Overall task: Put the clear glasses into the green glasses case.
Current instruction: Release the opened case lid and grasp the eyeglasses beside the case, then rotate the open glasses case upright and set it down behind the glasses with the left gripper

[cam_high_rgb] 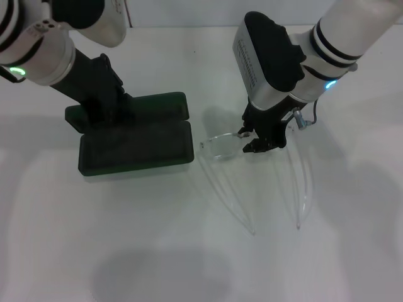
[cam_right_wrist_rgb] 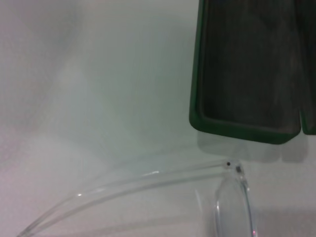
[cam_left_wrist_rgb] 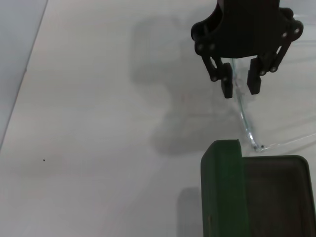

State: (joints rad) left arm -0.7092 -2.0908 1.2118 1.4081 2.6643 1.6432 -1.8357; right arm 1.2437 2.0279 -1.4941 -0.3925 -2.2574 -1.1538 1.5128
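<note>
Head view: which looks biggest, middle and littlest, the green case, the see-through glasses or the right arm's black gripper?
1. green glasses case
2. clear glasses, long arms included, though faint
3. right gripper

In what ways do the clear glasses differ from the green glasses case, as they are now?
The clear glasses are colourless and see-through, faint against the white table; the green glasses case is dark green and opaque. The glasses are thin, their temple arms spread out; the case is a solid block, lying open with dark lining. The right tool is at the glasses; the left tool is at the case. The glasses rest on the table; the case is held above it.
</note>
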